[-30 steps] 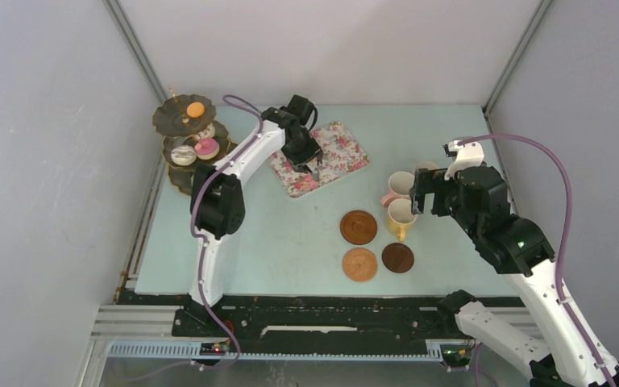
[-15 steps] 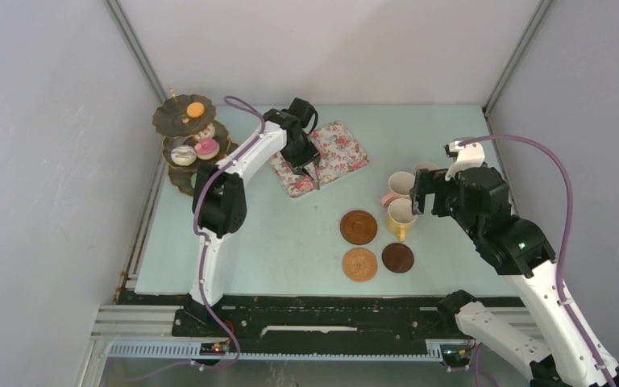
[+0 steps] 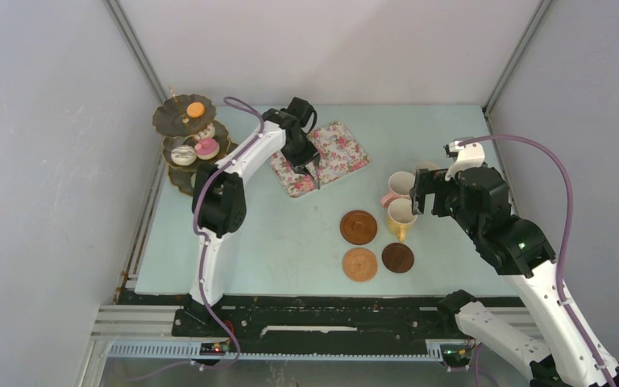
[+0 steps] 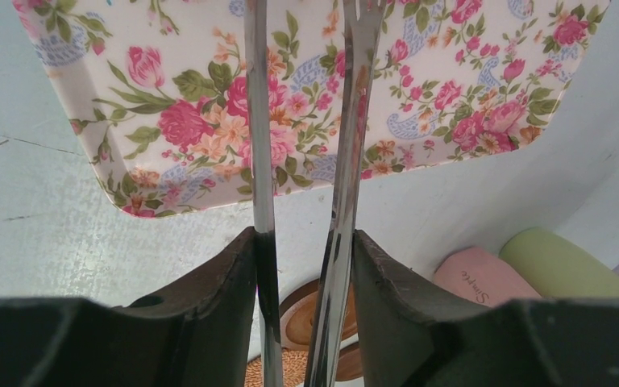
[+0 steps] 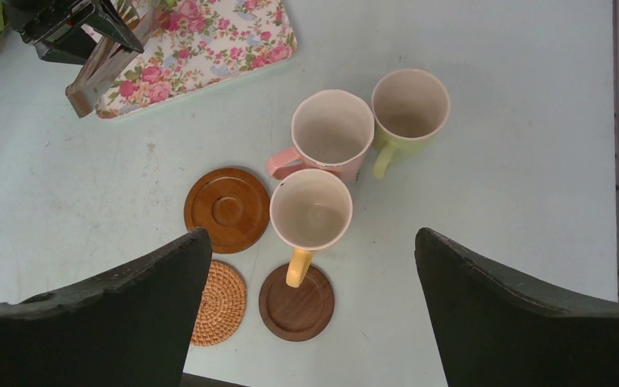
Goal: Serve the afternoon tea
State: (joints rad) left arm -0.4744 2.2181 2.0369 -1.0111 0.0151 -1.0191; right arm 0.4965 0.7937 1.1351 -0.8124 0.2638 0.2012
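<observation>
My left gripper (image 3: 306,157) is shut on the long metal tongs (image 4: 259,121), its fingers (image 4: 209,298) pressing on both arms. The tongs reach out over the near edge of the flowered tray (image 3: 330,153). The dark three-tier stand (image 3: 169,121) at the far left holds an orange macaron (image 3: 196,109), a pink cake (image 3: 206,147) and a white cake (image 3: 184,153). My right gripper (image 5: 310,242) hangs open above the yellow mug (image 5: 311,210), with the pink mug (image 5: 332,129) and green mug (image 5: 409,103) behind it. All three mugs stand on the table beside the coasters.
Three round coasters lie near the yellow mug: a brown one (image 5: 227,210), a woven one (image 5: 219,302) and a dark one (image 5: 297,302) under the mug's handle. Grey walls enclose the table on three sides, and the stand sits close to the left wall.
My left gripper has squeezed the tongs' arms closer together and shifted slightly over the tray's near edge. The right arm has not moved.
</observation>
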